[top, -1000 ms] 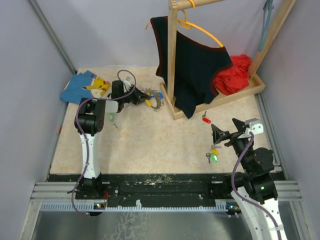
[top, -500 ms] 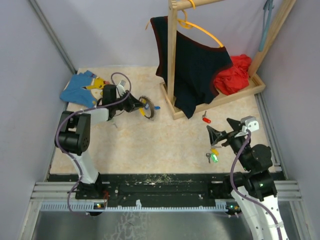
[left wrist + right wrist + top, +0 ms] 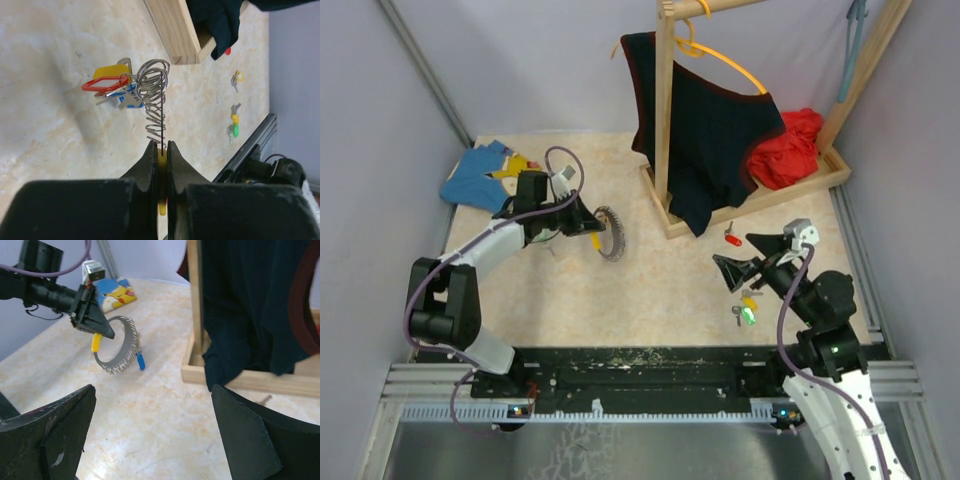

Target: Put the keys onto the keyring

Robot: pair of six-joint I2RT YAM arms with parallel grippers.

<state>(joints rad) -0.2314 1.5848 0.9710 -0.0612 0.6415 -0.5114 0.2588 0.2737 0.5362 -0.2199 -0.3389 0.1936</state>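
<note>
My left gripper (image 3: 588, 228) is shut on the yellow section of the keyring (image 3: 610, 233), a grey loop wound with silvery wire, and holds it above the floor. In the left wrist view the jaws (image 3: 160, 146) pinch the yellow piece, and the keyring (image 3: 154, 102) carries red, yellow and blue tags (image 3: 111, 82). The right wrist view shows the keyring (image 3: 119, 347) too. Loose keys lie near my right gripper (image 3: 745, 256): a red one (image 3: 732, 238), a yellow one (image 3: 750, 301) and a green one (image 3: 748, 317). My right gripper (image 3: 155, 440) is wide open and empty.
A wooden rack base (image 3: 750, 200) stands at the back right with a dark garment (image 3: 705, 130) on an orange hanger (image 3: 725, 60) and a red cloth (image 3: 785, 150). A blue and yellow cloth (image 3: 485, 172) lies at the back left.
My left arm has drawn the keyring away from the rack base, nearer and to the left. My right gripper has swung left, above the loose keys.
</note>
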